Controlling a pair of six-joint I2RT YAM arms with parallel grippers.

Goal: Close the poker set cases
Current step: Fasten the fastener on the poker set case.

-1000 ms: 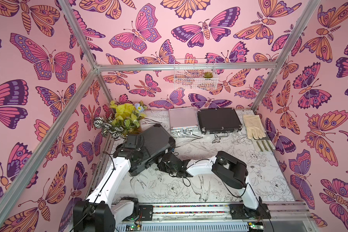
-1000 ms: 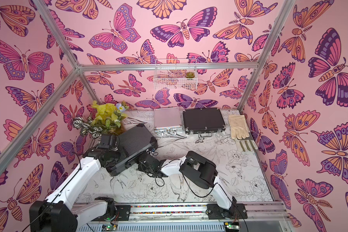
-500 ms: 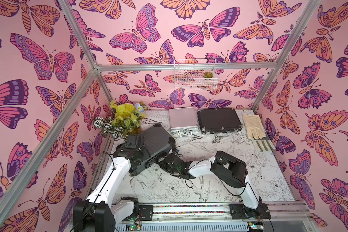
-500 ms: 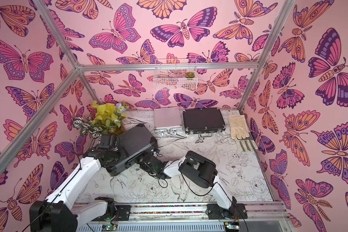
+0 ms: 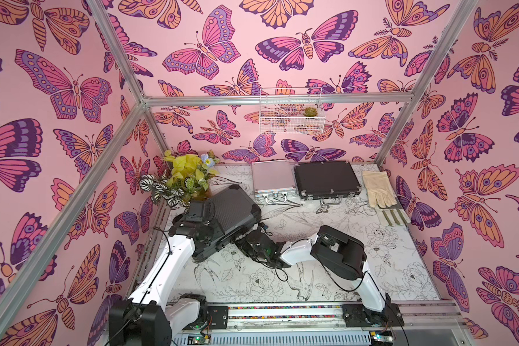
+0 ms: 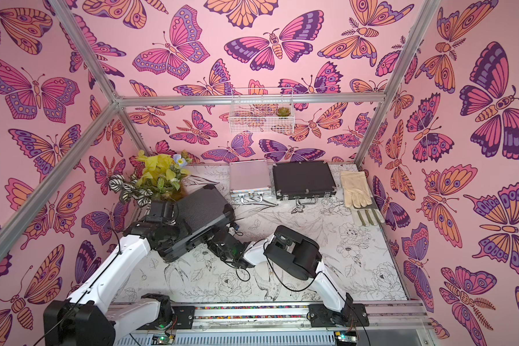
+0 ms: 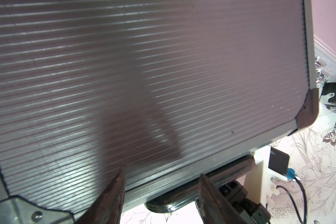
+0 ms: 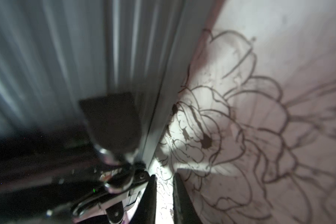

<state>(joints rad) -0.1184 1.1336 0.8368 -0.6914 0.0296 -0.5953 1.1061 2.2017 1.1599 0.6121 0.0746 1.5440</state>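
The large black ribbed case (image 5: 237, 203) (image 6: 206, 208) sits left of centre with its lid down over the base. My left gripper (image 7: 161, 174) is open above its front rim, one finger over the ribbed lid (image 7: 163, 77), the other past the handle (image 7: 169, 203). My right gripper (image 8: 164, 176) (image 5: 242, 239) is against the case's front wall beside a latch (image 8: 113, 155). Its jaws are nearly together with nothing between them. The small silver case (image 5: 271, 179) and the medium black case (image 5: 324, 179) lie closed at the back.
A cream glove (image 5: 376, 187) and several green strips (image 5: 396, 215) lie at the back right. An artificial plant (image 5: 186, 176) crowds the back left corner behind the large case. A wire basket (image 5: 291, 110) hangs on the back wall. The arms' rail (image 5: 282, 311) runs along the front.
My right gripper has shifted slightly along the large case's front wall. The left arm and all three cases have stayed where they were.
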